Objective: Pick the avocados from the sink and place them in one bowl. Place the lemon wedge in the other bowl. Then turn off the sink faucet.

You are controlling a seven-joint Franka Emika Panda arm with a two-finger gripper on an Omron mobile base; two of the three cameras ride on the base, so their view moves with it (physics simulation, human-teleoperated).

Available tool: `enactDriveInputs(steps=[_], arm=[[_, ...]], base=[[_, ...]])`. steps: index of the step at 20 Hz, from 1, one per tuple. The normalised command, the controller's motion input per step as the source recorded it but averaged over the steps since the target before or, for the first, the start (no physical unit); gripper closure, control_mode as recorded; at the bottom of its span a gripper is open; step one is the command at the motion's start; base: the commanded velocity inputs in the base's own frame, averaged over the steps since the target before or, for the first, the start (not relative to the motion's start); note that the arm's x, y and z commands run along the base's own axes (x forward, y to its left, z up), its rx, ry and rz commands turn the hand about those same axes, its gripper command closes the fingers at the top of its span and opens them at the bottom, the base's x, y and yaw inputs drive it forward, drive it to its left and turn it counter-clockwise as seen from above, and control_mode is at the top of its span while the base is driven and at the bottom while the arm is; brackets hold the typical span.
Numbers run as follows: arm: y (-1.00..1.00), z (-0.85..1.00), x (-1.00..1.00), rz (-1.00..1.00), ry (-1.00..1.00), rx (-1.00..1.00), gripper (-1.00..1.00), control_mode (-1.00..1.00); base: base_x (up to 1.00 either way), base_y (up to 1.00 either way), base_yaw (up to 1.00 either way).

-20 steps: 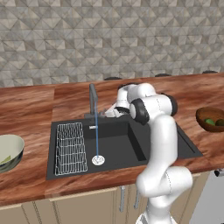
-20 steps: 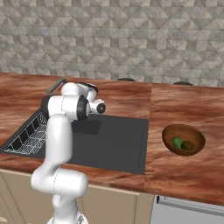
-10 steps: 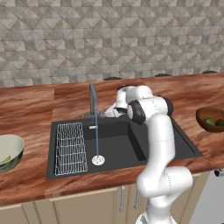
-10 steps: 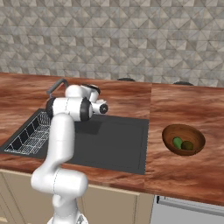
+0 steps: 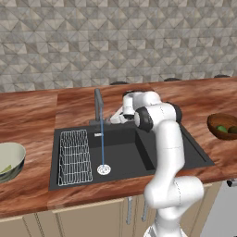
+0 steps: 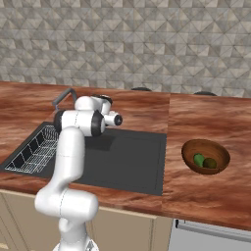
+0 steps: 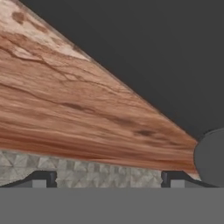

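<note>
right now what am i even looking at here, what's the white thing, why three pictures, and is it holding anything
The white thing is a robot arm on a base in a simulated kitchen. Two cameras ride on that base, one behind the arm to its left and one to its right, so both show the same wooden counter from two sides. The third camera sits on the hand and looks along the gripper, whose two dark tips stand wide apart with nothing between them. The arm reaches toward the base of the sink faucet, which runs a thin stream into the dark sink beside a wire rack. The avocados lie in the brown wooden bowl. A pale bowl sits at the far left.
</note>
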Motion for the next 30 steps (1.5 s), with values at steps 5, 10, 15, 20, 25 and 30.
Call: enactDriveInputs(steps=[5,10,15,20,25,30], arm=[[0.54,0.00,0.39,0.00,0.00,0.00,-1.00,-1.00],[0.71,0.09,0.36,0.00,-0.06,0.00,-1.00,-1.00],[0.83,0.13,0.27,0.00,-0.11,0.00,-1.00,-1.00],[0.85,0.25,0.25,-0.02,-0.09,0.00,-1.00,-1.00],[0.93,0.33,0.19,-0.06,-0.03,0.00,-1.00,-1.00],[0.99,0.39,0.17,-0.10,0.00,-0.01,-1.00,-1.00]], base=[[0.00,0.00,0.00],[0.00,0.00,0.00],[0.00,0.00,0.00],[0.00,0.00,0.00],[0.00,0.00,0.00],[0.00,0.00,0.00]])
